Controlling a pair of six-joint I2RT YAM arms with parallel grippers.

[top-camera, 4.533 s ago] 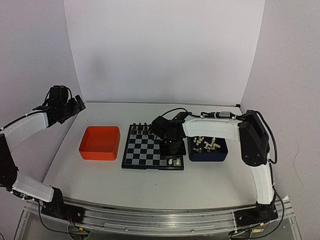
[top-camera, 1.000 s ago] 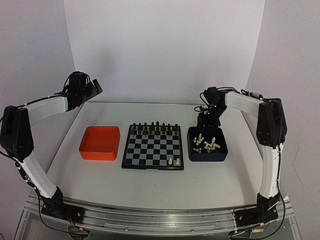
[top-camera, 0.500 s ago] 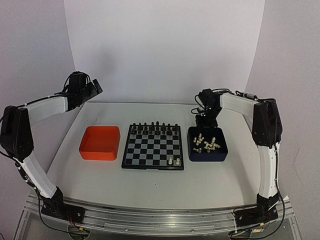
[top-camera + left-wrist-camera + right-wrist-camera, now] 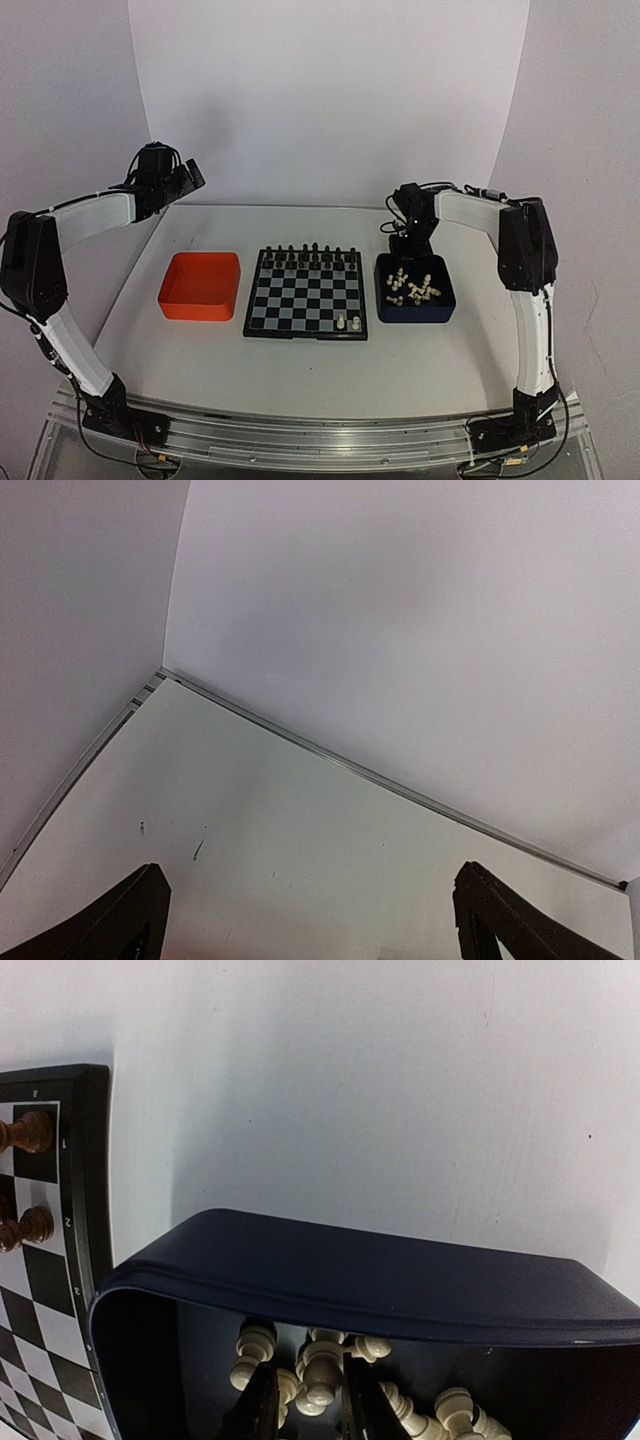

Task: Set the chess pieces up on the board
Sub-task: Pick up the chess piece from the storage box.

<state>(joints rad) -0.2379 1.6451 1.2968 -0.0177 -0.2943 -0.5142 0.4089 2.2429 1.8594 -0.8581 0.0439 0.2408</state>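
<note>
The board point(image 4: 300, 300) lies mid-table, with a row of black pieces point(image 4: 310, 257) along its far edge and two cream chess pieces point(image 4: 348, 322) at its near right corner. Several more cream chess pieces point(image 4: 412, 288) lie loose in the dark blue tray point(image 4: 415, 320) to its right. My right gripper point(image 4: 408, 255) dips into the tray's far end. In the right wrist view its fingers point(image 4: 262, 1410) stand narrowly open on either side of one upright cream piece point(image 4: 320, 1370), a thin gap showing on the left. My left gripper point(image 4: 195, 175) hangs wide open and empty, high at the back left.
An empty orange tray point(image 4: 200, 316) sits left of the board. White walls close off the back and both sides. In the right wrist view the blue tray's rim point(image 4: 370, 1280) crosses in front, and the board's corner point(image 4: 50, 1260) with dark pieces point(image 4: 30, 1130) shows at left.
My right gripper has shifted right into the blue tray's far end, its fingers narrowing around a cream piece. The left arm has moved and risen a little.
</note>
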